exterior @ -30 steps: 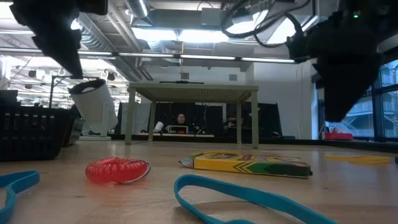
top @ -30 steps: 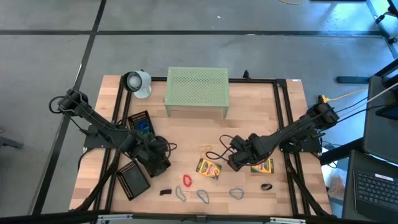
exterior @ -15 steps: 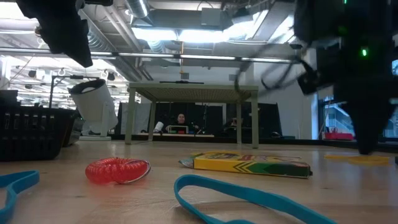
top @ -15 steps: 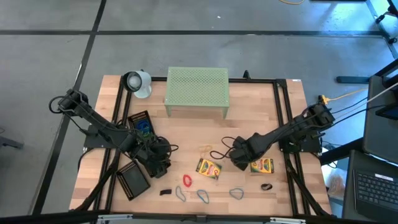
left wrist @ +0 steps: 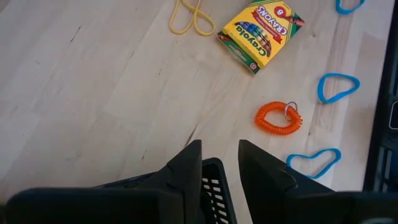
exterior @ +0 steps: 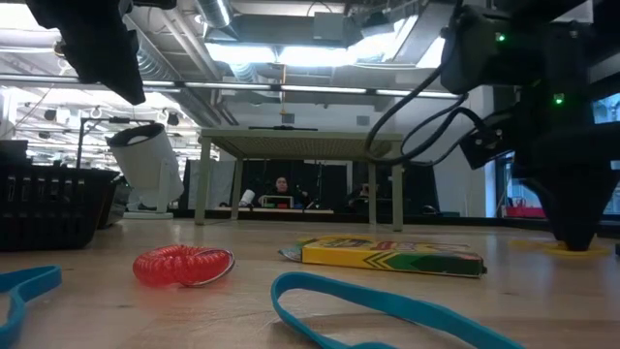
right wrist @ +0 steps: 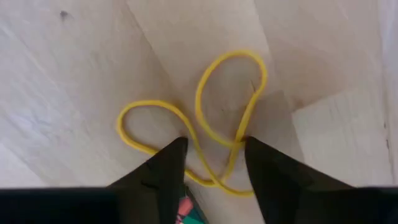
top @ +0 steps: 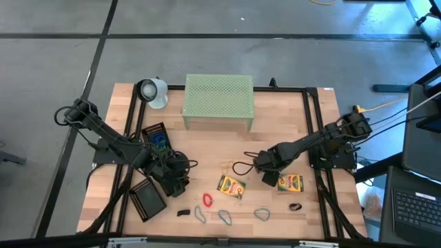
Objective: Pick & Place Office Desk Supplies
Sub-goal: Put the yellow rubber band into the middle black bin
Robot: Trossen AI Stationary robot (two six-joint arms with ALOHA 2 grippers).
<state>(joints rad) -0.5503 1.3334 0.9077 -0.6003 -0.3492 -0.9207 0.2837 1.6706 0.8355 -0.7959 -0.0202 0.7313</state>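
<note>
My right gripper [right wrist: 214,152] is open, its fingertips down at the table on either side of a yellow rubber band [right wrist: 205,118]. It also shows in the low view [exterior: 572,228]; in the high view [top: 267,177] it hides that band. A crayon box [top: 290,183] lies flat beside it. My left gripper [left wrist: 221,155] is slightly open and empty, raised above the rim of a black mesh tray [left wrist: 214,186] that stands on the table [top: 148,200]. A second crayon box [top: 231,186], another yellow band [top: 228,164], a red coil [top: 207,200] and blue bands [top: 225,217] lie on the table. My right gripper comes from above, pointing down. Its fingertips [right wrist: 177,152] stand on either side of the yellow band's crossing strands [right wrist: 239,143], and the band lies flat on the table. I cannot tell whether the fingers touch the band.
A pale-green perforated stand [top: 218,102] and a white device [top: 151,92] stand at the far side. A second mesh tray [top: 156,138] holds blue items. Black clips [top: 182,213] [top: 295,206] lie near the front edge. A person [exterior: 281,184] sits in the room behind.
My right gripper has come down from well above the table until its fingertips stand at the yellow band. My left gripper has risen a little above the mesh tray. The supplies on the table have not moved.
</note>
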